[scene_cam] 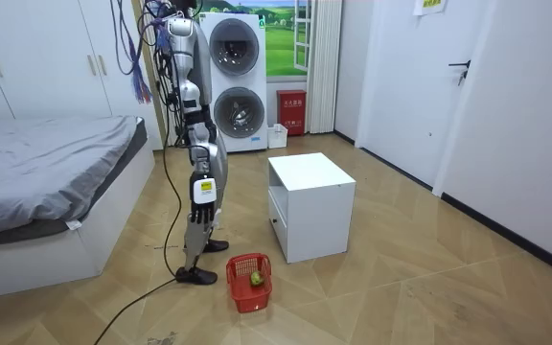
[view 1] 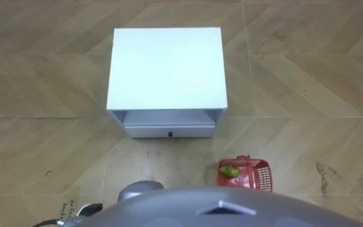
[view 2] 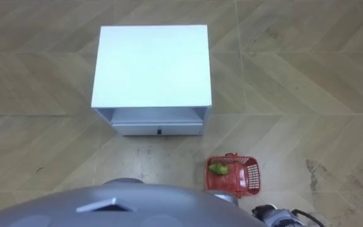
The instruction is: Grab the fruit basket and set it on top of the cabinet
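A white nightstand (view 1: 167,66) (one drawer (view 1: 169,132)) stands on wood floor (view 1: 307,82).

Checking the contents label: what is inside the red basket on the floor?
One green fruit lies in the red basket; the robot's body covers its near edge in the eye views.

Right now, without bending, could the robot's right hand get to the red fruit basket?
Probably not. The robot stands upright, its right hand hanging by its side, well above the fruit basket on the floor. Nothing lies between them; bending should do it.
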Tool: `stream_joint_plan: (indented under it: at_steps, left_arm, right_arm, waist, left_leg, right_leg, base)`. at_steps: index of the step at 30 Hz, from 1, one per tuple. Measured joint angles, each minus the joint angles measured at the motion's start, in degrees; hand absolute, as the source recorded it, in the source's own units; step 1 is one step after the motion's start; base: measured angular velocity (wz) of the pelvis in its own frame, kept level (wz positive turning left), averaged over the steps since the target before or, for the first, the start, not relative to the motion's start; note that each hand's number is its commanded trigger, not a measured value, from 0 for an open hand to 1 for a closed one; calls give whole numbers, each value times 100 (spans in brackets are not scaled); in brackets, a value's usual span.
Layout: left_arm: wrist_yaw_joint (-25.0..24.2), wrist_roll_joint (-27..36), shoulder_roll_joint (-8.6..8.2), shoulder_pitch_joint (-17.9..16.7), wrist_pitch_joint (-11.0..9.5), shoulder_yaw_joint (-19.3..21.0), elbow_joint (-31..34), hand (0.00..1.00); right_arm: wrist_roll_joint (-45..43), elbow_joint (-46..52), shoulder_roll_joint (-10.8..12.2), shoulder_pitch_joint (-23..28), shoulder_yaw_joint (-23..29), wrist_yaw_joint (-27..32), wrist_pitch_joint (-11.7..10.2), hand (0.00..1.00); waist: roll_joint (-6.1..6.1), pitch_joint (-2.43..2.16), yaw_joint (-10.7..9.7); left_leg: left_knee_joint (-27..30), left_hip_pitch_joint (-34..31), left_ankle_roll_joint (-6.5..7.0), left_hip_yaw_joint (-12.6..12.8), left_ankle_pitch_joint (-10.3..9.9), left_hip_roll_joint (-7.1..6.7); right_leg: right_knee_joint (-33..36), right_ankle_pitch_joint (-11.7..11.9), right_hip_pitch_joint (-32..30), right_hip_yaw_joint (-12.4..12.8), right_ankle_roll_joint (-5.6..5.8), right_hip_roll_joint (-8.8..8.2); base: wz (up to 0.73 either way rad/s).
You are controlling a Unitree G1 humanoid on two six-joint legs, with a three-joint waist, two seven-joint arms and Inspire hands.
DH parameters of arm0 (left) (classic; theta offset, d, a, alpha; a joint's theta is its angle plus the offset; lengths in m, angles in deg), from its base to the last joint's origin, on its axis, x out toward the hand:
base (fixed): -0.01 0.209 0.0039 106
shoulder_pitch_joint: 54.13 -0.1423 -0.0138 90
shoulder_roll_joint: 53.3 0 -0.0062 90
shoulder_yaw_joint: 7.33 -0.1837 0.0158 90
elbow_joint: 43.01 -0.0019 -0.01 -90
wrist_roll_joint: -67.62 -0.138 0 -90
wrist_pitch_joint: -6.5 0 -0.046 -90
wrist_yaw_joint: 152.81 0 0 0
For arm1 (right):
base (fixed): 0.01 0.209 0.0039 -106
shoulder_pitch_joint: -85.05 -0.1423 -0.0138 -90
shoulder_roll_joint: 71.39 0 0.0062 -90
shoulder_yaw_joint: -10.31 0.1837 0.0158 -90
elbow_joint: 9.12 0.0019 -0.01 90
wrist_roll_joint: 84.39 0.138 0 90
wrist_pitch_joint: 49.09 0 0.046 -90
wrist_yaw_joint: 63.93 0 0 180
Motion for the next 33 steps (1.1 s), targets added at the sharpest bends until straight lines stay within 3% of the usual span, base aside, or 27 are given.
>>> stream_joint_plan:
  at_steps: [16, 33]
  left_arm:
    - [2, -123, 14, 7, -7, 98, 56, 0]
    - [13, -233, -2, -44, 2, 97, 37, 0]
  right_arm:
    - [60, -34, 0, -96, 123, -73, -1, 0]
    - [201, -24, 0, -90, 203, 27, -7, 0]
  waist:
    - [-82, 25, -14]
    - [-18, -1, -24]
  left_leg:
    - [-36, 63, 0, 7, 0, 0]
    - [-2, 74, 0, 10, 0, 0]
  right_leg:
    - [1, 0, 17, -25, 0, -4]
    - [4, 0, 39, 2, 0, -6]
  base:
    - [0]
    - [0]
